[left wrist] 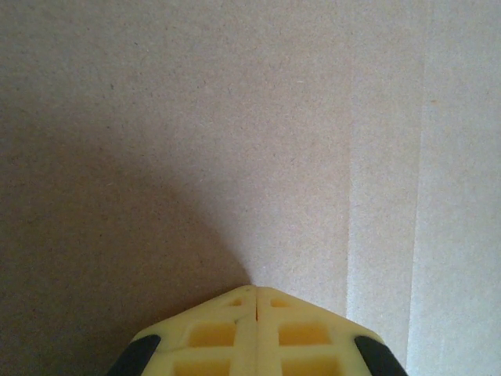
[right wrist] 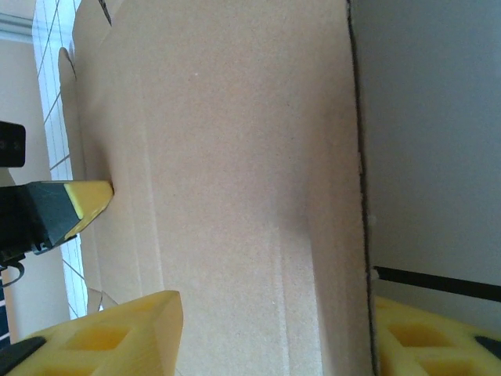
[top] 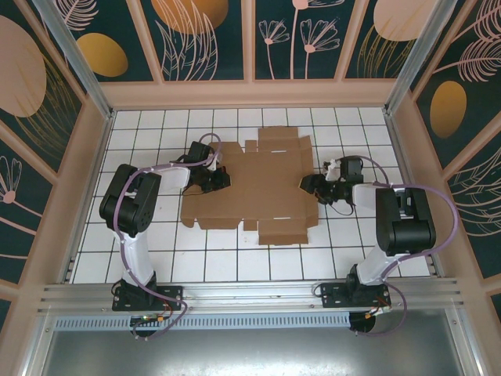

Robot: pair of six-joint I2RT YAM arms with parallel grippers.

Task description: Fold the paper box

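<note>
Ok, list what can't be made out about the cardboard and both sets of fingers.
- Left wrist view: paper box runs past every edge, so which panel the shut left fingers point at is unclear.
- Top view: wrists cover the fingertips; contact with the box is too small to judge.
- Right wrist view: right fingers are cut off by the bottom edge; whether they touch the flap between them is unclear.

paper box [top: 258,192]: we see plain brown
table [top: 156,251]: white squares, dark lines
walls [top: 203,39]: dark blue-green, orange blobs, pink leaves
</note>
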